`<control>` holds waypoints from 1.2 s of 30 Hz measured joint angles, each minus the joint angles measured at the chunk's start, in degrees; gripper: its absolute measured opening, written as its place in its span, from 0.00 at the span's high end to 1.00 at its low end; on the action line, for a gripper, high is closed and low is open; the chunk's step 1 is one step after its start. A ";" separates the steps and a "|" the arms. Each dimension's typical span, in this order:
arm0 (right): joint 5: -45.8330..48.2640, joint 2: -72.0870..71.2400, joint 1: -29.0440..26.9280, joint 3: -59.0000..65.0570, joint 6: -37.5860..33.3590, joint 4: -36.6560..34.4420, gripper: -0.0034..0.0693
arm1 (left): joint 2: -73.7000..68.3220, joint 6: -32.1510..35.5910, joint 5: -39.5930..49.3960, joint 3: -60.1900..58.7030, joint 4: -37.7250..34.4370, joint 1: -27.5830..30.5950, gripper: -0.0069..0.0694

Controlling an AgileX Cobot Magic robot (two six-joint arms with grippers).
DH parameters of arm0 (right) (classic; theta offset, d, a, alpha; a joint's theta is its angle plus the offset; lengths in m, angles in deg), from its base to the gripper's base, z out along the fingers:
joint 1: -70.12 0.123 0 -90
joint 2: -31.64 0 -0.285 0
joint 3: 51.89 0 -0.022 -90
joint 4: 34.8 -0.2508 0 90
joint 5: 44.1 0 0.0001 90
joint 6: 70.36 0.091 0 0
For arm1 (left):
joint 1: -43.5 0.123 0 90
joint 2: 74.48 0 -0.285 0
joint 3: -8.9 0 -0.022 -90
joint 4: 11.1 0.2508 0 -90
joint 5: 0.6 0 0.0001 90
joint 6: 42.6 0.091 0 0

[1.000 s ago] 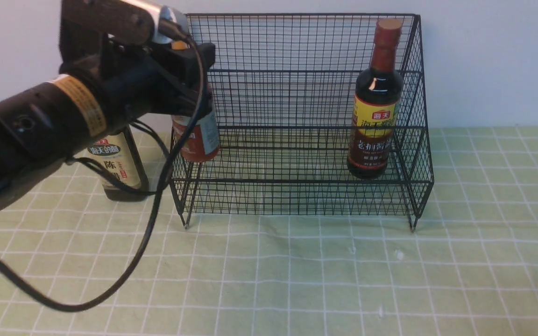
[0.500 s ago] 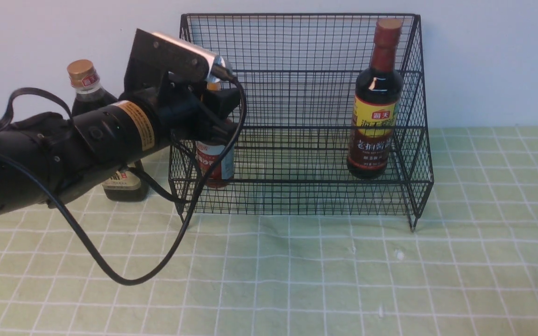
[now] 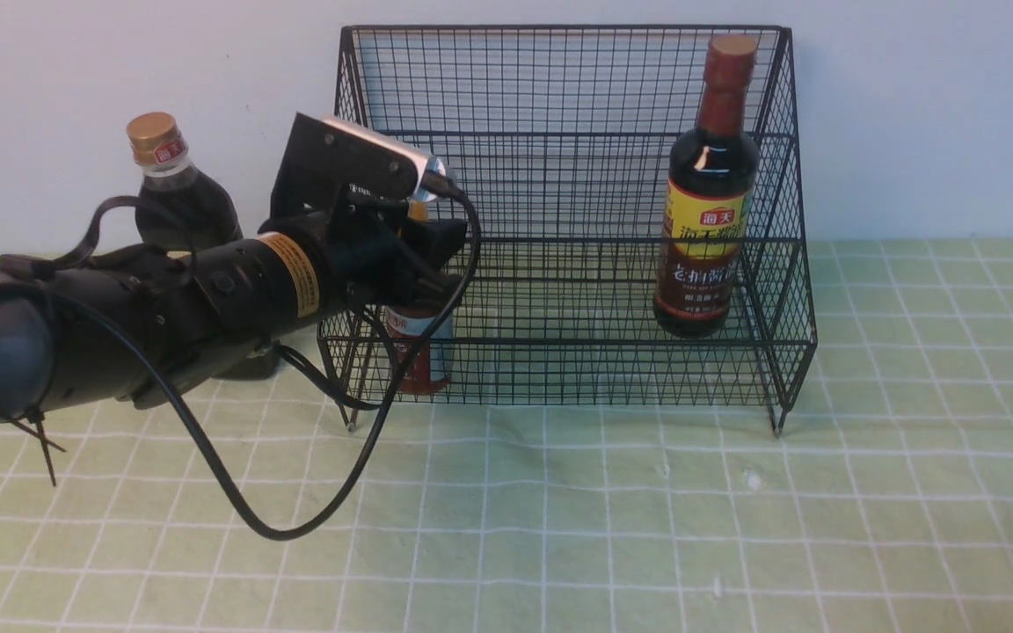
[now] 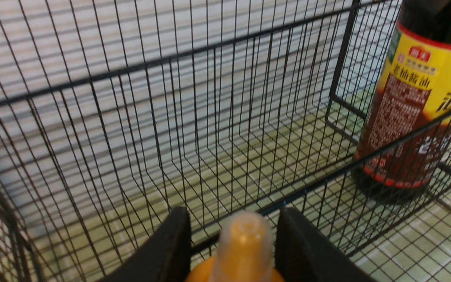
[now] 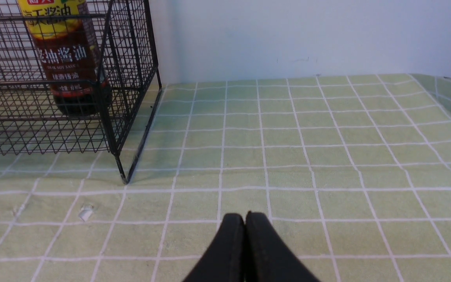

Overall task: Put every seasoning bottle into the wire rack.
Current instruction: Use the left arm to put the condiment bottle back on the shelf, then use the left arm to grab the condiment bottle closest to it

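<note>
— On the green checked tablecloth [image 3: 647, 510], against the pale wall: entry 1?
— Item 1: wire rack [image 3: 550, 97]. Black mesh, 2 stepped tiers, tall back, sloped sides, short legs. It stands level on the cloth.
— Inside it, right end?
— Item 2: yellow-label bottle [image 3: 707, 229]. Tall, dark, with a brown-red cap. It is upright in the rack, just beside the right side wall. I cannot tell which tier carries it.
— Inside it, left end?
— Item 3: small red-sauce bottle [image 3: 426, 352]. Yellow nozzle cap, red and white label. It is upright within the front lower tier, near the left side wall. Its base sits low by the tier floor, but contact cannot be made out through the mesh.
— Held by what?
— Left gripper [image 3: 432, 264]. Its 2 black fingers [image 4: 170, 250] are clamped on either side of the orange cap base. The nozzle rises between them in the left wrist view. The arm reaches in from the left, and its cable loops down onto the cloth.
— Outside the rack?
— Item 4: gold-cap bottle [image 3: 174, 198]. Tall and dark, upright on the cloth left of the rack. Its lower body is hidden behind the left arm.
— Last entry?
— Right gripper [image 5: 245, 231]. Its fingers are pressed together with nothing between them. It is above bare cloth, to the right of the rack and apart from it.
</note>
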State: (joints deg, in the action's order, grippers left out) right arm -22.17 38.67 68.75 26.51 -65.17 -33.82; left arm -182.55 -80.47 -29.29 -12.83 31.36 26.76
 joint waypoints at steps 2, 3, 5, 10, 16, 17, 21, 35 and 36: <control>0.00 0.00 0.00 0.00 0.00 0.00 0.97 | -0.43 0.00 -0.99 0.06 -0.05 0.00 0.57; 0.00 0.00 0.00 0.00 0.00 0.00 0.97 | -0.43 -0.02 -1.05 0.06 -0.05 0.00 0.57; 0.00 0.00 0.00 0.00 0.00 0.00 0.97 | -0.68 -0.07 -1.35 0.06 -0.05 0.00 0.57; 0.00 0.00 0.00 0.00 0.00 0.00 0.97 | -0.72 -0.23 -1.53 0.11 -0.10 0.00 0.55; 0.00 0.00 0.00 0.00 0.00 0.00 0.97 | 1.45 -0.23 1.28 0.17 -0.24 0.00 0.33; 0.00 0.00 0.00 0.00 0.00 0.00 0.97 | 2.59 -0.13 2.45 0.17 -0.24 0.00 0.30; 0.00 0.00 0.00 0.00 0.04 0.00 0.97 | 6.49 1.31 5.54 0.17 -0.24 0.00 0.26; 0.00 0.00 0.00 0.00 0.04 0.00 0.97 | 20.72 11.12 6.17 0.17 -13.06 11.00 0.25; 0.00 0.00 0.00 0.00 0.04 0.00 0.97 | 20.73 11.31 6.17 0.17 -13.46 11.60 0.25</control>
State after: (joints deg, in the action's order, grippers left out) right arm -22.17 38.67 68.75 26.51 -65.12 -33.82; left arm -161.82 -69.16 -23.12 -12.67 17.90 38.37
